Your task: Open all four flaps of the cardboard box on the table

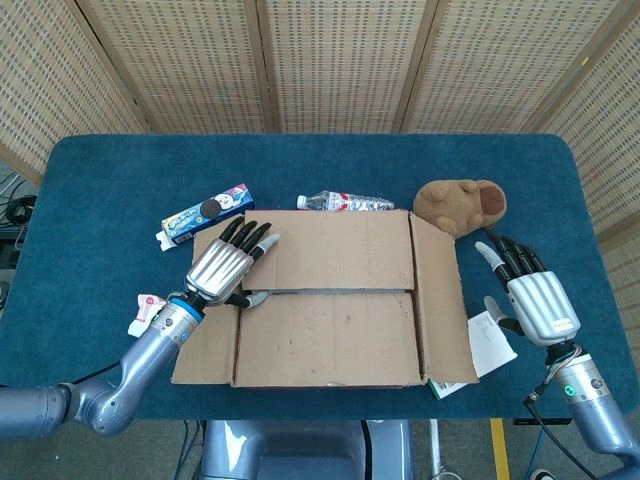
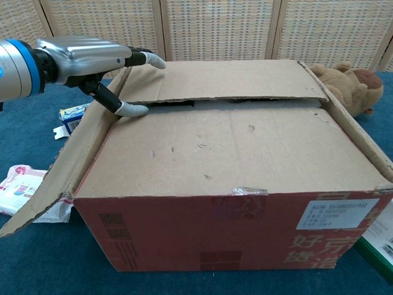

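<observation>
A brown corrugated cardboard box (image 1: 330, 300) with a red printed front sits on the blue cloth-covered counter (image 1: 100, 190), between the robot's two hands; its two short side flaps already splay outward, while the two long flaps lie nearly flat across the top. The silver left hand (image 1: 222, 268) rests at the box's left end, its fingers (image 2: 147, 58) spread over the far long flap (image 2: 227, 80) and its thumb on the near flap's edge, where a narrow dark gap shows. The right hand (image 1: 537, 300) hovers beside the right side flap, holding nothing with fingers apart, so by my judgement both long flaps remain to be opened.
</observation>
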### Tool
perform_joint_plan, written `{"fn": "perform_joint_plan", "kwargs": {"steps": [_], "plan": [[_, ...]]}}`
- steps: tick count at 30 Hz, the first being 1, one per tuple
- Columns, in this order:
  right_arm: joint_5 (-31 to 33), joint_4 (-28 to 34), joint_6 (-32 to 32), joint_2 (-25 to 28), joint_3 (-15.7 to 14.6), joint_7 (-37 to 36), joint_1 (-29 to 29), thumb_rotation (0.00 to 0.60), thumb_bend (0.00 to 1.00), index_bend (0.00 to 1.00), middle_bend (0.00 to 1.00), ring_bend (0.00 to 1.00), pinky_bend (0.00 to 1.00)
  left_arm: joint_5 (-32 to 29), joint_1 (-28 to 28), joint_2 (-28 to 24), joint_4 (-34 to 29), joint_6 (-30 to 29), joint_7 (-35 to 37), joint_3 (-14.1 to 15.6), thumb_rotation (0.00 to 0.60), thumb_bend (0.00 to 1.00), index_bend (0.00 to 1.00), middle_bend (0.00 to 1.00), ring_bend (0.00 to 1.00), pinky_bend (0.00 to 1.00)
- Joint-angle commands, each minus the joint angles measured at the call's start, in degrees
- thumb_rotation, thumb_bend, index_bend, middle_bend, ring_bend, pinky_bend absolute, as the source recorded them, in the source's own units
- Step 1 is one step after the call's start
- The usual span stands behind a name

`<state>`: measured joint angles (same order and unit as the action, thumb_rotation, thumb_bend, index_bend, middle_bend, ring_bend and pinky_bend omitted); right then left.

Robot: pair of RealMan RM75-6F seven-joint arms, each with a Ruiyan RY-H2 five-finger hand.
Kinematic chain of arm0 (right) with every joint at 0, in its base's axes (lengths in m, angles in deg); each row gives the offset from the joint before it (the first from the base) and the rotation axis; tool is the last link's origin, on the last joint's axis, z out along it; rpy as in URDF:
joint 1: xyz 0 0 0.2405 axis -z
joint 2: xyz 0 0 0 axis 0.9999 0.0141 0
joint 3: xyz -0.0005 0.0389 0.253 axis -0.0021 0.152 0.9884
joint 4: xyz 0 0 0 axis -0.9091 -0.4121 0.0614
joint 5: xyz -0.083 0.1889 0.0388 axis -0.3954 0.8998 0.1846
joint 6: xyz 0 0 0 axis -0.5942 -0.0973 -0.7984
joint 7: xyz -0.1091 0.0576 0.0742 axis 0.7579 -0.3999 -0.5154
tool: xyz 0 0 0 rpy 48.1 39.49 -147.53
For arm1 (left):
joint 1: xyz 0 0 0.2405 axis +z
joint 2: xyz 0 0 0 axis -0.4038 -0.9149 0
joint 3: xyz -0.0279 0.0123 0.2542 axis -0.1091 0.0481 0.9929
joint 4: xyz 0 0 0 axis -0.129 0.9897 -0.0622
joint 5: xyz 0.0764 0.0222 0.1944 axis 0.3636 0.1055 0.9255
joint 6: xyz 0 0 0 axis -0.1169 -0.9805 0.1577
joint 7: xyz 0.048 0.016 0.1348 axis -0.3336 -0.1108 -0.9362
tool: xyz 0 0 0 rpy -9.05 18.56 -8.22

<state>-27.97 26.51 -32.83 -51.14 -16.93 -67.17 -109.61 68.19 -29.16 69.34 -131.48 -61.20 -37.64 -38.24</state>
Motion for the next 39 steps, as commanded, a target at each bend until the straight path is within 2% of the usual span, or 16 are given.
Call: {"fn": "perform_joint_plan", "kwargs": {"steps": [1, 15, 23, 27, 34, 39], "plan": [[0.02, -0.15, -0.02, 0.02, 0.01, -0.25, 0.04, 0.6, 0.47, 0.0, 0.02, 0.0, 0.11, -0.16, -0.1, 0.48, 0.26, -0.44, -0.3, -0.14, 0.32, 0.26, 0.0, 0.0, 0.0, 0.0], [0.01, -0.48, -0.13, 0.08, 0.0, -0.85, 0.18, 0.6, 0.47, 0.0, 0.02, 0.0, 0.11, 0.27, -0.24, 1.8, 2.23, -2.94, -0.08, -1.92, 0.337, 0.29, 0.0, 0.0, 0.0, 0.0], [-0.12, -0.25, 0.33, 0.04, 0.07, -0.79, -0.17, 0.6, 0.47, 0.0, 0.02, 0.0, 0.11, 5.47, 1.64, -1.98, 1.42, -7.29, 5.0, -5.31, 0.378, 0.29, 0.0, 0.0, 0.0, 0.0], [-0.16, -0.11, 0.49, 0.11, -0.01, -0.74, -0.21, 0.6, 0.47, 0.0, 0.02, 0.0, 0.11, 6.62, 1.36, -3.09, 3.74, -7.71, 6.4, -7.32, 0.392, 0.29, 0.0, 0.0, 0.0, 0.0], [-0.1, 0.09, 0.54, 0.24, -0.01, -0.75, -0.2, 0.6, 0.47, 0.0, 0.02, 0.0, 0.11, 6.21, -0.26, -3.11, 7.37, -6.19, 5.84, -8.92, 0.396, 0.29, 0.0, 0.0, 0.0, 0.0], [-0.03, 0.17, 0.69, 0.38, -0.09, -0.81, -0.18, 0.6, 0.47, 0.0, 0.02, 0.0, 0.11, 6.35, -2.36, -1.76, 12.78, -5.19, 5.29, -10.48, 0.397, 0.29, 0.0, 0.0, 0.0, 0.0]]}}
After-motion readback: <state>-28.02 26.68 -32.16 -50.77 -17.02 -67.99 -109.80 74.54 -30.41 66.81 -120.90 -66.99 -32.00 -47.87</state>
